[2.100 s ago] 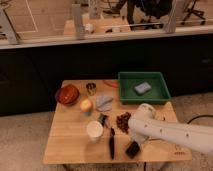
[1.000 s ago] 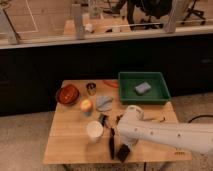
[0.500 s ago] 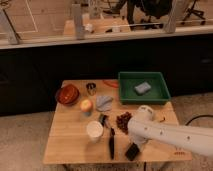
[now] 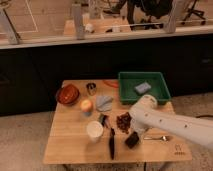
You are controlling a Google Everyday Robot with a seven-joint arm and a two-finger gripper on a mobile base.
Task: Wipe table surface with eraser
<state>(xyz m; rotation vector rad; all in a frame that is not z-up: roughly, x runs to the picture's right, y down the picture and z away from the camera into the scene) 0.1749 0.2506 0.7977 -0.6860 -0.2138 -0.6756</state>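
The eraser [image 4: 132, 140] is a flat black block lying on the table surface [image 4: 70, 144], near the front edge and right of centre. My gripper [image 4: 134, 134] sits right on top of it, shut on the eraser and pressing it to the wood. The white arm [image 4: 165, 122] reaches in from the right and hides the fingers and part of the tabletop. A small dark logo mark [image 4: 178, 148] shows at the front right corner.
A slim black tool [image 4: 112, 142] and a white cup [image 4: 94, 130] lie left of the eraser. A brown pile [image 4: 123, 121], a spoon [image 4: 157, 137], a grey cloth [image 4: 104, 102], an orange fruit [image 4: 86, 105], a red bowl [image 4: 68, 94], a metal cup [image 4: 91, 88] and a green tray [image 4: 160, 92] holding a grey-blue pad [image 4: 142, 88] also stand there.
The arm swept the eraser left toward the slim black tool, then back to the right and slightly farther from the front edge. Everything else stayed put.
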